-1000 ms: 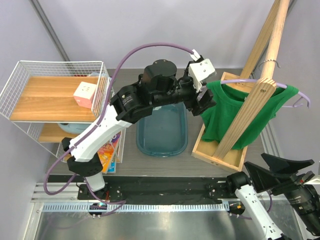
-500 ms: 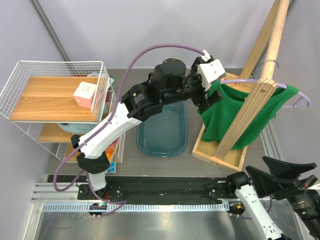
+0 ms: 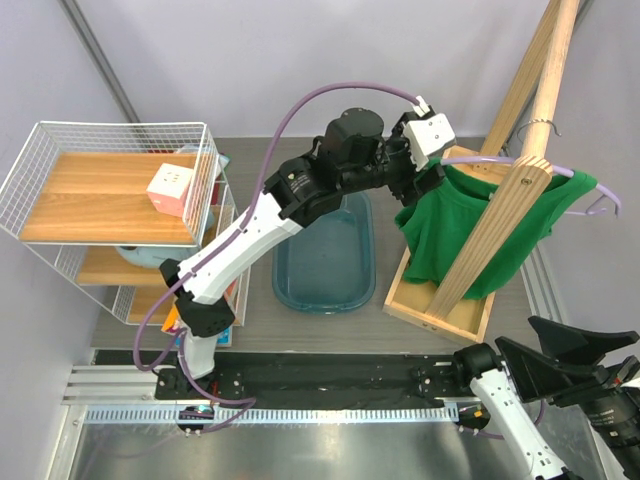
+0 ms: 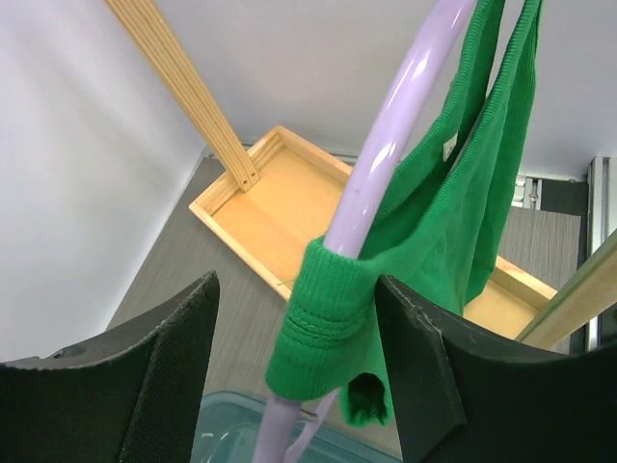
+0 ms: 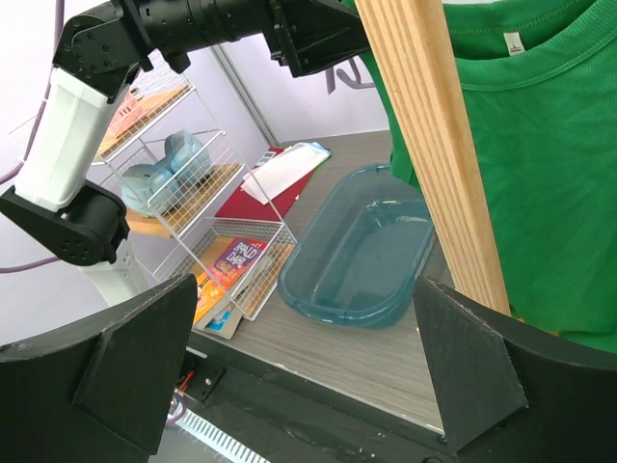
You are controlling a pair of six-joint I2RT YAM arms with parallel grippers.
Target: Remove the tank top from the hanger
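The tank top (image 3: pixel 432 235) hangs on the hanger (image 4: pixel 384 164), whose metal hook (image 3: pixel 538 126) sits at the slanted wooden pole (image 3: pixel 505 200) of a rack. The rack stands in a wooden tray (image 3: pixel 415 300) on the right half of the table. Seen from above, the pole crosses in front of the green fabric. The left gripper (image 3: pixel 418 178) is raised to the hanger's left end. Its wrist view shows the jaws partly open, with the two dark fingers (image 4: pixel 145 386) on either side of the lilac arm. The strap (image 4: pixel 323 323) is bunched around that arm. It lies between the jaws, close to the right finger, with a clear gap to the left one. The jaws are not closed on it, so nothing is held. A small white tag (image 4: pixel 448 147) shows higher up inside the neckline. The right gripper (image 5: pixel 307 282) is raised at the near right corner, well apart from the rack. Its jaws are spread wide with nothing between them, and its camera looks toward the pole and the top. A blue tub (image 3: pixel 325 265) lies just left of the tray, under the left arm. A wire shelf (image 3: pixel 95 200) with a pink and white box (image 3: pixel 170 190) stands at the far left.
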